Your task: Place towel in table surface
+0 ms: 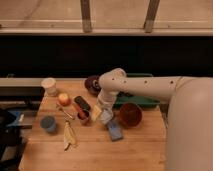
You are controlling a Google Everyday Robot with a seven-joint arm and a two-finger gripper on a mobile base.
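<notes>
The towel [106, 117], a small pale cloth, lies on the wooden table surface [95, 150] between a small red can and the orange bowl [130, 115]. My gripper [100, 111] hangs straight down from the white arm's elbow [112, 81]. It is open. Whether the fingers touch the cloth I cannot tell. The arm reaches in from the right and hides part of the green tray.
A blue pad [115, 131] lies just below the towel. Left of it are a red can [83, 116], dark bar [81, 103], orange fruit [63, 99], blue cup [48, 123], banana peel [69, 136] and white cup [49, 86]. A dark bowl [92, 84] and green tray [142, 100] sit behind.
</notes>
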